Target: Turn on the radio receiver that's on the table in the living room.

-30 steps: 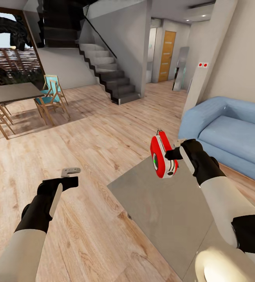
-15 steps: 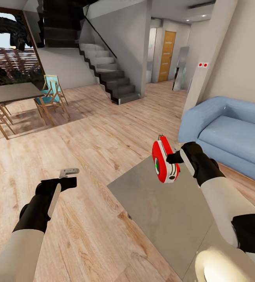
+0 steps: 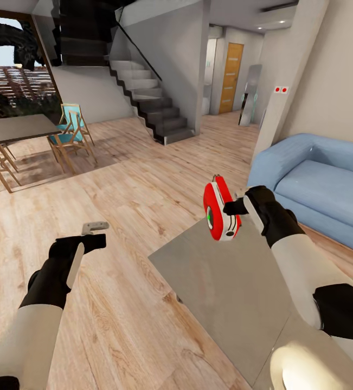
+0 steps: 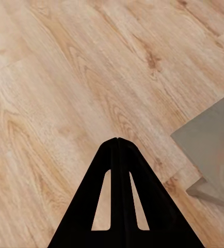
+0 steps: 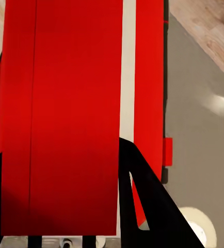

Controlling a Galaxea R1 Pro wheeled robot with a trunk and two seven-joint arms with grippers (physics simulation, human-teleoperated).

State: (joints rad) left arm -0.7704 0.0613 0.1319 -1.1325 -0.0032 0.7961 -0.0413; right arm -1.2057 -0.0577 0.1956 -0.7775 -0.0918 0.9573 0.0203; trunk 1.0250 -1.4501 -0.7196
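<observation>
The red radio receiver (image 3: 218,212) with white side trim hangs in the air above the far corner of the low grey table (image 3: 236,287), its dial facing left. My right gripper (image 3: 233,207) is shut on its side. In the right wrist view the radio (image 5: 65,113) spans most of the frame between the dark fingers (image 5: 143,196), with the table top (image 5: 200,129) behind it. My left gripper (image 3: 96,234) hovers over the wood floor left of the table, fingers together and holding nothing; the left wrist view shows its closed fingertips (image 4: 118,142) and the table corner (image 4: 210,139).
A light-blue sofa (image 3: 317,184) stands at the right. A staircase (image 3: 149,103) rises at the back, with an orange door (image 3: 231,76) beyond. The dark dining table (image 3: 13,130) and wooden chairs (image 3: 73,135) are at the left. Wood floor (image 3: 133,184) lies between.
My right gripper has carried the radio slightly up and to the left after a small dip. The left arm has drifted a little upward.
</observation>
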